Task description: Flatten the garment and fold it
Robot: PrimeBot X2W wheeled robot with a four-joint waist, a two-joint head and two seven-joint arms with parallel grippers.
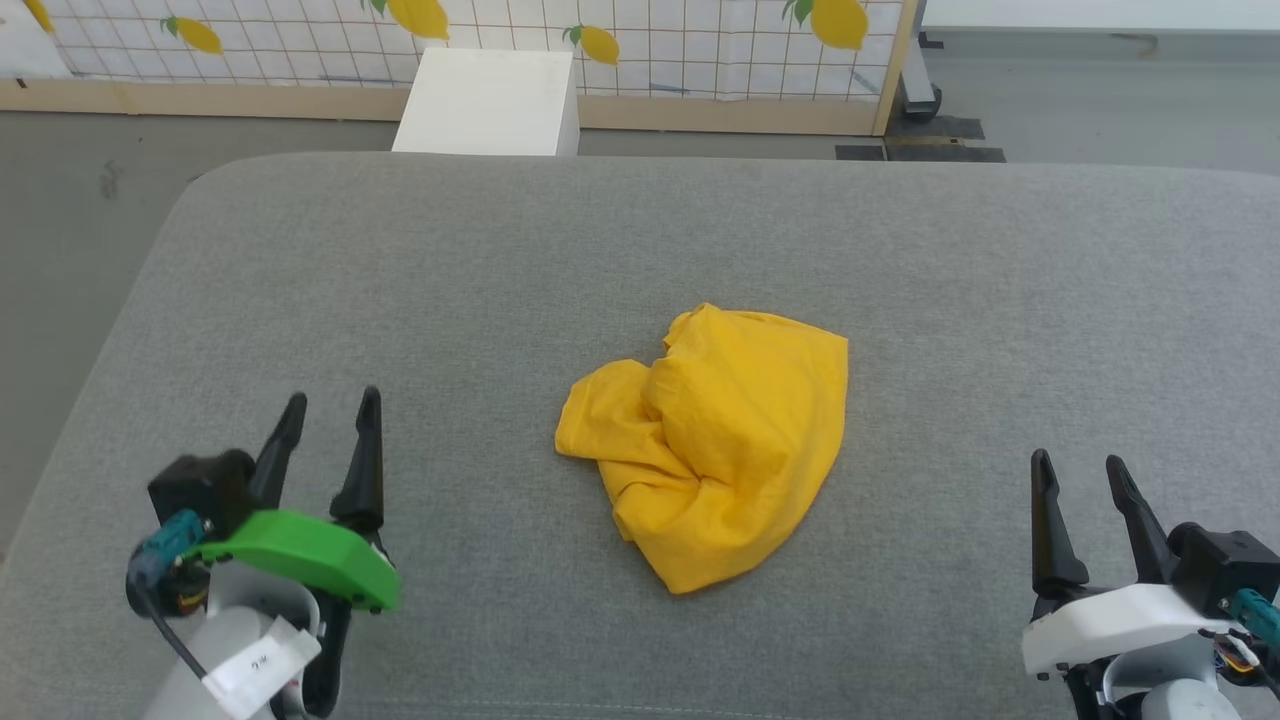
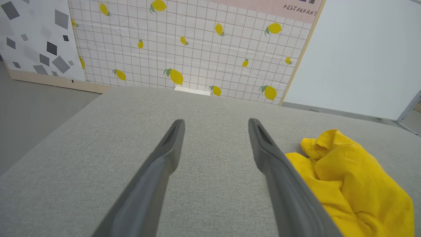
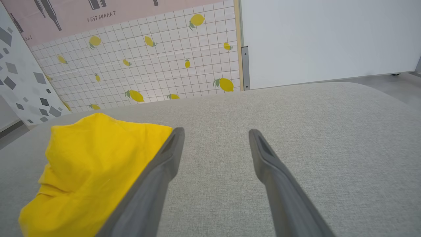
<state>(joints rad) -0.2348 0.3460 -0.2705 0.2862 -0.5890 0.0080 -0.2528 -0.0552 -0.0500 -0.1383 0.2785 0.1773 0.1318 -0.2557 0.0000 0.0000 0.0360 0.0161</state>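
Observation:
The garment (image 1: 715,440) is a bright yellow T-shirt lying crumpled in a heap at the middle of the grey padded surface (image 1: 640,250), plain yellow side showing, no print visible. My left gripper (image 1: 332,402) hovers open at the lower left, well clear of the cloth. At the lower right my right gripper (image 1: 1080,462) is open too, also apart from it. The left wrist view has the garment (image 2: 355,177) to the right of the spread gripper (image 2: 215,122). In the right wrist view the garment (image 3: 88,164) lies left of the spread gripper (image 3: 215,131).
A white box (image 1: 490,100) stands on the floor beyond the far edge of the surface. Behind it runs a lemon-print tiled panel (image 1: 650,40) on a wooden base. Grey floor lies left of the surface's rounded corner. A white wall panel (image 3: 329,39) stands at the right.

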